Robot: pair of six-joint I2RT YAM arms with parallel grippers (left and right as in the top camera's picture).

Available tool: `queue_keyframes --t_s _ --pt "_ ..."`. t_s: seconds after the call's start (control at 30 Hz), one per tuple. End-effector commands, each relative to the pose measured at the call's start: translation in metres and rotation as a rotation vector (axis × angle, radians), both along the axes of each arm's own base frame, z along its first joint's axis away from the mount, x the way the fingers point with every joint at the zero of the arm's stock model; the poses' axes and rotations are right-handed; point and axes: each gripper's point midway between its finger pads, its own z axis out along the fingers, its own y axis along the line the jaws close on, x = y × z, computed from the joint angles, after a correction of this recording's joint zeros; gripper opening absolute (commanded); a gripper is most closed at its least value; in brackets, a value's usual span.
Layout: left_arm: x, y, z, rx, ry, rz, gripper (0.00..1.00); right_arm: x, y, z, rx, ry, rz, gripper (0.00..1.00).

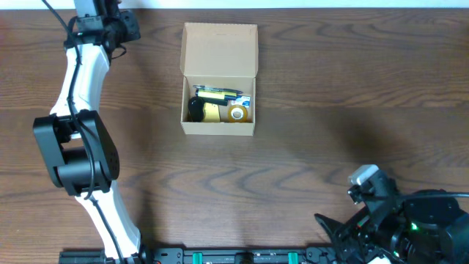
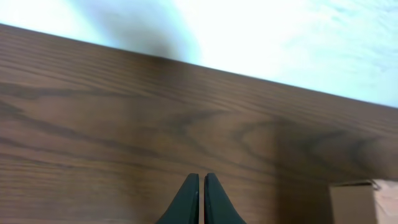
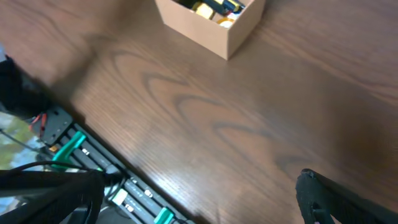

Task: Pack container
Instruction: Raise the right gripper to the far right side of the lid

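Observation:
The container [image 1: 219,126] is a small tan cardboard box at the table's middle back, with its flap lid [image 1: 220,48] open and leaning back. Inside lie a yellow tape roll [image 1: 237,111], a black item [image 1: 196,110] and other small items. Its corner shows in the left wrist view [image 2: 356,201], and the box shows at the top of the right wrist view [image 3: 214,28]. My left gripper [image 1: 126,28] is shut and empty [image 2: 201,186] at the far left, well apart from the box. My right gripper [image 1: 330,233] is open and empty near the front right edge.
The table's far edge [image 2: 205,65] runs just past my left gripper, with a white surface beyond. A black rail with green clips [image 3: 93,162] lines the front edge by my right gripper. Bare wooden tabletop [image 1: 308,154] lies between the box and the right arm.

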Motion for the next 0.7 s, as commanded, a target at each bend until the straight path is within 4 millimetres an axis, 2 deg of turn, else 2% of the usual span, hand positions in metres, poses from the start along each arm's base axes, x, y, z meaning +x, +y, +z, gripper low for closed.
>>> queue_keyframes --t_s 0.0,0.1,0.23,0.27,0.33,0.4,0.5,0.53,0.6,0.67 --pt "-0.001 -0.013 -0.002 -0.029 0.014 -0.031 0.06 0.008 -0.002 0.006 -0.013 -0.05 -0.012 0.99" --pt "-0.004 -0.019 -0.005 -0.029 0.03 -0.043 0.06 0.02 0.005 0.022 0.032 -0.123 -0.014 0.99" --pt "-0.013 -0.038 -0.011 -0.043 0.066 -0.115 0.06 0.029 0.015 0.04 0.091 -0.192 -0.002 0.99" --pt "-0.017 -0.042 -0.014 -0.042 0.086 -0.126 0.05 0.036 0.02 0.054 0.133 -0.247 -0.001 0.99" --pt "-0.021 -0.046 -0.018 -0.046 0.108 -0.132 0.05 0.038 0.029 0.07 0.214 -0.272 0.006 0.99" --pt "-0.025 -0.053 -0.019 -0.066 0.123 -0.153 0.05 0.043 0.03 0.079 0.23 -0.31 -0.001 0.99" --pt "-0.03 -0.068 -0.019 -0.108 0.135 -0.203 0.06 0.062 0.024 0.106 0.254 -0.435 -0.079 0.99" --pt "-0.032 -0.071 -0.02 -0.108 0.143 -0.208 0.06 0.07 0.019 0.109 0.241 -0.46 -0.122 0.91" --pt "-0.033 -0.074 -0.022 -0.107 0.151 -0.215 0.06 0.086 0.008 0.106 0.186 -0.471 -0.211 0.48" --pt "-0.034 -0.077 -0.023 -0.108 0.157 -0.218 0.06 0.105 0.0 0.097 0.136 -0.446 -0.314 0.13"
